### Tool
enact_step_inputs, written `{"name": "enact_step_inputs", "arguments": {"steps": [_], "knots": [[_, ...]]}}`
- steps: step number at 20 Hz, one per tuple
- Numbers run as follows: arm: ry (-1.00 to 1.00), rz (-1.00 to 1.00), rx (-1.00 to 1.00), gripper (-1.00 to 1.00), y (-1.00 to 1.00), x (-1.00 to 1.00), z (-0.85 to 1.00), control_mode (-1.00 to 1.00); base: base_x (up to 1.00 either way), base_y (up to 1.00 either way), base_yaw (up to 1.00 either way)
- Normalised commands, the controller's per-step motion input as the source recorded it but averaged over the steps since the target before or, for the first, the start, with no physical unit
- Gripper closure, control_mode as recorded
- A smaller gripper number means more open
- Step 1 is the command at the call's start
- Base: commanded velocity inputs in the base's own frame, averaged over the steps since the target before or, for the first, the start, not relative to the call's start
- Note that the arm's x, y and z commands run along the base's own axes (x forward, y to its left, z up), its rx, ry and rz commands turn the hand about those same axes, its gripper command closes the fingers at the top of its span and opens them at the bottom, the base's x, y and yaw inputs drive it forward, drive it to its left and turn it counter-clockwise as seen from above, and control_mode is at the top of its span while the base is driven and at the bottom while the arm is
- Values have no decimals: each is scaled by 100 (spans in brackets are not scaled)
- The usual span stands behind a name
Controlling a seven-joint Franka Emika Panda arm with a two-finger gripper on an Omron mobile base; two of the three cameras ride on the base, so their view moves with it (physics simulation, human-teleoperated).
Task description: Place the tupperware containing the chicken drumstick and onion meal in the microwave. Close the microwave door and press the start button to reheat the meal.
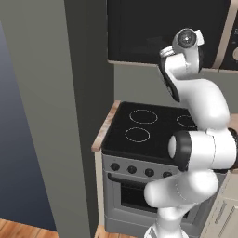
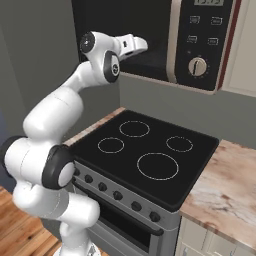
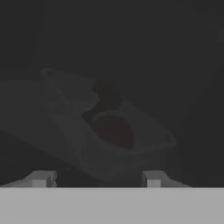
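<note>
I count one microwave (image 2: 200, 45), one stove (image 2: 150, 160) with four burner rings, and one tupperware (image 3: 105, 131) before me, with one chicken drumstick (image 3: 103, 94) and one onion (image 3: 114, 131) in it.

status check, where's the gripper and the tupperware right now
Gripper open, outside the microwave. Tupperware just ahead of the fingertips, on the turntable, food inside. Closed microwave door in the way.
</note>
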Motion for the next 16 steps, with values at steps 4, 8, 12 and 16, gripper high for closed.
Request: {"name": "enact_step_inputs", "arguments": {"steps": [4,8,12,16], "knots": [[-8,0,0,-100,0,-94,-8,-100,0,0,0],[-9,-1,3,-100,-6,-98,7,-100,0,0,0],[-5,-2,15,-100,-18,-100,41,-100,0,0,0],[0,-5,27,-100,-44,-83,57,-100,0,0,0]]}}
